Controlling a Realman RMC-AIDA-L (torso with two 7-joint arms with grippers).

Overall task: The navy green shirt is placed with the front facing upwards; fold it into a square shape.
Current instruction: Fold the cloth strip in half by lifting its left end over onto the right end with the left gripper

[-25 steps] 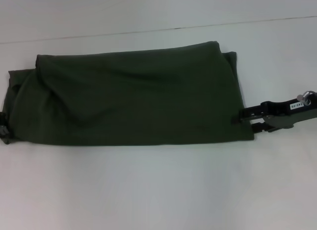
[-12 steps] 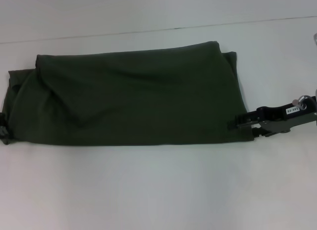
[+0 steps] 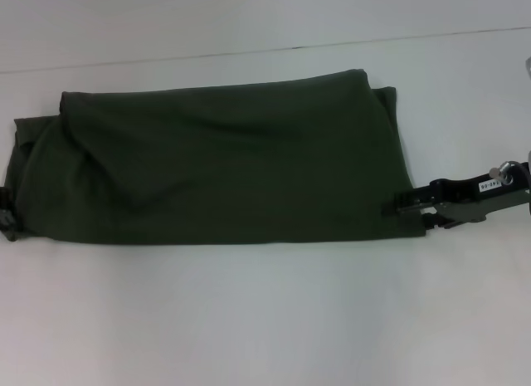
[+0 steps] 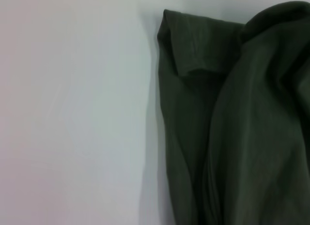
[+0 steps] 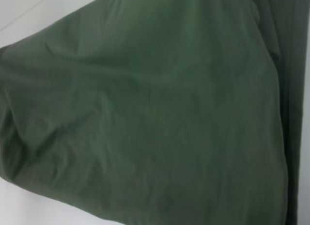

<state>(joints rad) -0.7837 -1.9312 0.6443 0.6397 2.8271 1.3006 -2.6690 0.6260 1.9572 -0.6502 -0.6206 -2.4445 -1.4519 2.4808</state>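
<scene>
Right gripper [image 3: 400,207] fingers open at navy green shirt [image 3: 216,166] right edge, positioned for the cross-fold; left gripper [image 3: 7,213] at opposite edge, fingers not readable

The left hand [image 3: 7,213] shows only as a dark sliver at the head view's edge, against the shirt's near corner, so its fingers cannot be read. The right hand [image 3: 397,207] meets the navy green shirt [image 3: 216,162] at its right edge, its fingertips too dark to separate. Both wrist views crop the shirt, and its chest print is folded away.
</scene>
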